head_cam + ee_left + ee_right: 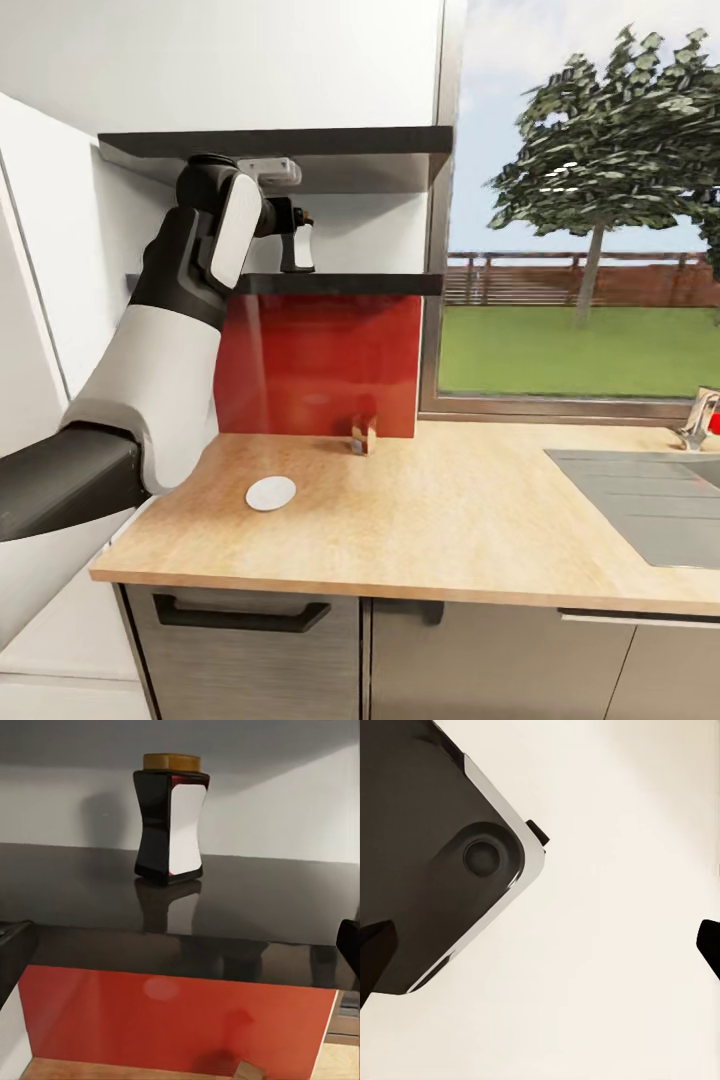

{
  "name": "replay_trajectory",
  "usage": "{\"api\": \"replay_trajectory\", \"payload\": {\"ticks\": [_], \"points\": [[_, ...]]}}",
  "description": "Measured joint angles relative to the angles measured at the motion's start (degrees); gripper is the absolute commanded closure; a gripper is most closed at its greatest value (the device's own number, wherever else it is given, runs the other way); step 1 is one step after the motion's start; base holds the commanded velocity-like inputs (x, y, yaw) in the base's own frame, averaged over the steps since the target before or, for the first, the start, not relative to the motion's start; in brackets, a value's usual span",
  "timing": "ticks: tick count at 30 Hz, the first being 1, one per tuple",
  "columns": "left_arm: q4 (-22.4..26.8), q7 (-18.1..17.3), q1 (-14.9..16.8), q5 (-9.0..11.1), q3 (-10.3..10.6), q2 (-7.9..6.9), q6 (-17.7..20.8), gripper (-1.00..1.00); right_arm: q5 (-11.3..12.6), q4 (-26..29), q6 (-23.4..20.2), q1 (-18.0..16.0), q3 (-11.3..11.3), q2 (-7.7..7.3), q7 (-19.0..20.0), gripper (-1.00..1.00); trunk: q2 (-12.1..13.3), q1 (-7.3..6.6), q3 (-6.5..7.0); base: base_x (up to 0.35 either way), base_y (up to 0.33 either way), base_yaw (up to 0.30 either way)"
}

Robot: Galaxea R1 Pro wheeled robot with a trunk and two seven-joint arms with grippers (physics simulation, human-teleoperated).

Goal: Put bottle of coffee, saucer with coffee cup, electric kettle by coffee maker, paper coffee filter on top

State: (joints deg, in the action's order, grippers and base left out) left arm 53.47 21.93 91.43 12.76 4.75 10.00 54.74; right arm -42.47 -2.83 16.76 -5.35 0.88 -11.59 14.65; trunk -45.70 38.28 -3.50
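Your wooden bench [450, 520] lies below, with a white disc [271, 493] near its front left and a small brown box [363, 436] against the red backsplash [320, 365]. Above, your left gripper [180, 945] faces the dark shelf [247, 907], fingers [11, 945] spread wide. Further back, the coffee bottle [169, 817] stands upright, long axis vertical, white label angled toward you. Your right fingers [709, 945] also look spread

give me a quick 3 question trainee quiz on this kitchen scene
1. True or false: the coffee bottle stands upright on the shelf.
2. What colour is the bottle's lid? A) gold B) blue C) white
3. Fill in: the round white disc lies on the ____.

Key: 1 true; 2 A; 3 countertop
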Motion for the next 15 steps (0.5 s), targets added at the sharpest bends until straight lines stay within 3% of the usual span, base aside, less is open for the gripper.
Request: {"api": "replay_trajectory", "payload": {"ticks": [15], "points": [[-0.8, 0.0, 0.0, 0.0, 2.0, 0.00, -0.8, -1.00, 0.0, 0.0, 0.0, 0.0, 0.0, -0.07, 0.0, -1.00, 0.0, 0.01, 0.00, 0.019, -0.012, 0.000]]}}
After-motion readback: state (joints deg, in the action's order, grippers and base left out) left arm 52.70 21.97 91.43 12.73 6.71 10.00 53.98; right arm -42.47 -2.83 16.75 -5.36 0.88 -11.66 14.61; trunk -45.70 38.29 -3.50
